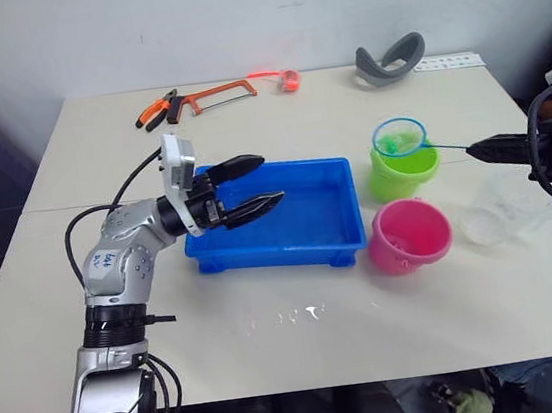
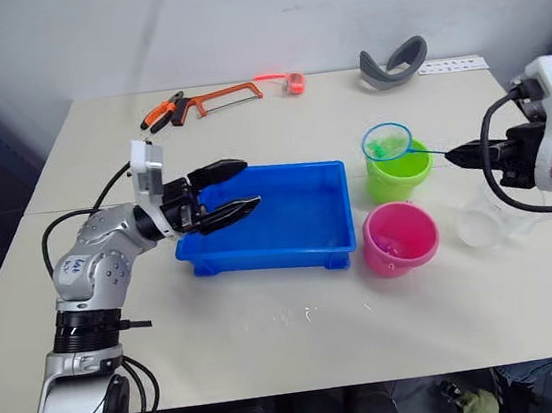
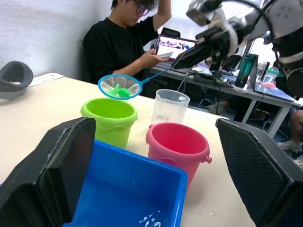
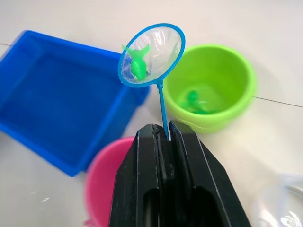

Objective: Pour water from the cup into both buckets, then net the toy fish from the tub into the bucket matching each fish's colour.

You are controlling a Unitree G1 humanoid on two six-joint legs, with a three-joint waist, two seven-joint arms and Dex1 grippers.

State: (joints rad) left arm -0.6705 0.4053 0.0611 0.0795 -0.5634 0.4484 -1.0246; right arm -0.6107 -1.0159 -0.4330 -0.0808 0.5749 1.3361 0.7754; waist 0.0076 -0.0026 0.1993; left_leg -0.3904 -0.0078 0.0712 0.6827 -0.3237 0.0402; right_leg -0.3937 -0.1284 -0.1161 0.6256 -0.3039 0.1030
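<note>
**Green fish held in the net over the green bucket**

The net [image 2: 387, 140], with a green fish [image 4: 138, 66] in it, is held over the green bucket [image 2: 398, 173]; its handle runs straight back to the right gripper [image 2: 463, 154], whose fingers are clamped on it. The left gripper [image 2: 226, 190] is spread wide, empty, over the tub [image 2: 288, 220].

This looks like a robotics lab or shared office workspace. In the left wrist view, a person [image 3: 125, 40] in a black shirt sits in the upper middle of the frame at a long desk [image 3: 265, 97] beside an open laptop [image 3: 173, 47], with bottles [image 3: 247, 70] standing at upper right. In the left eye view, a pale work table [image 1: 96, 138] against a plain white wall carries pliers [image 1: 158, 108] and a hacksaw [image 1: 217, 96] at upper centre.
</note>
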